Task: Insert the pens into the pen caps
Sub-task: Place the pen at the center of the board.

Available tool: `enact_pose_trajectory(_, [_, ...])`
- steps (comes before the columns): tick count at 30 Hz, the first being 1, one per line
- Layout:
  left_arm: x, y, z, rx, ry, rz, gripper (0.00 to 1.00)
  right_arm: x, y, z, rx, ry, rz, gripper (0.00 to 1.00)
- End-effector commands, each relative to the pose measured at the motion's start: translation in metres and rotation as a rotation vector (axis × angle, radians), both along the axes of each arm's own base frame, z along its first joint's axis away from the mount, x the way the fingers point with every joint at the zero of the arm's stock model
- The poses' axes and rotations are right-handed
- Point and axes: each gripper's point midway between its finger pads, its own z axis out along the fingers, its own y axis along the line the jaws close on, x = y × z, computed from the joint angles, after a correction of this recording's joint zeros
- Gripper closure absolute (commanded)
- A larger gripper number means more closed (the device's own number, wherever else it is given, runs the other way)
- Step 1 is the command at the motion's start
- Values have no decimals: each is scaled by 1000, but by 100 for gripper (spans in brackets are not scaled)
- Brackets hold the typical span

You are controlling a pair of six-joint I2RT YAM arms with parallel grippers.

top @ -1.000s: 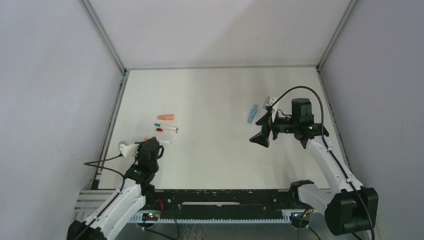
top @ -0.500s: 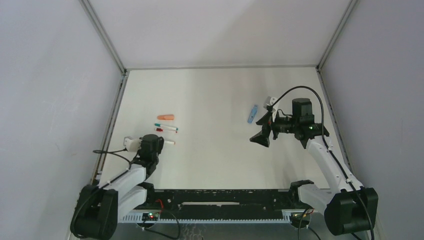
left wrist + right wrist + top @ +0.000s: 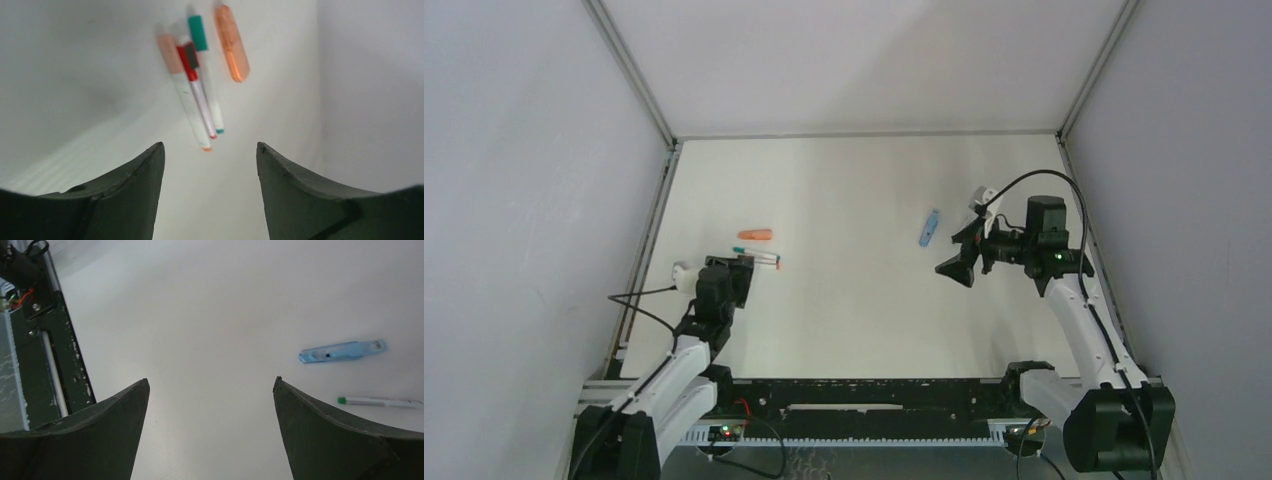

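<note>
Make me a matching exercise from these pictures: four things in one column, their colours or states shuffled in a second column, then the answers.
Things
1. loose cap beside the three pens
2. long cap in the right wrist view
3. coloured end of the lone pen near that long cap
4. right end effector

Colour or state
a. green
b. open, holding nothing
c. orange
d. light blue

Pairs: 1-c, 2-d, 3-a, 4-b
</note>
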Motion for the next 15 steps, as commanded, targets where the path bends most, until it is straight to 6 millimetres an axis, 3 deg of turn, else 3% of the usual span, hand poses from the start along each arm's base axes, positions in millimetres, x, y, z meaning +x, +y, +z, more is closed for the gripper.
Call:
enact_pose_trajectory(1, [3, -22, 32, 72, -86, -203, 29, 12, -17, 26, 20, -73, -63, 0])
enact_pose_trajectory(4, [4, -36, 47, 145, -200, -337, 28, 22, -31, 26, 35, -52, -128, 0])
enact_pose_trajectory(11, [1, -76, 91, 277, -515, -619, 14, 34, -58, 25, 53, -25, -236, 0])
enact_pose_trajectory(15, [0, -96, 104, 346, -606, -762, 12, 44, -65, 17, 45, 7, -288, 0])
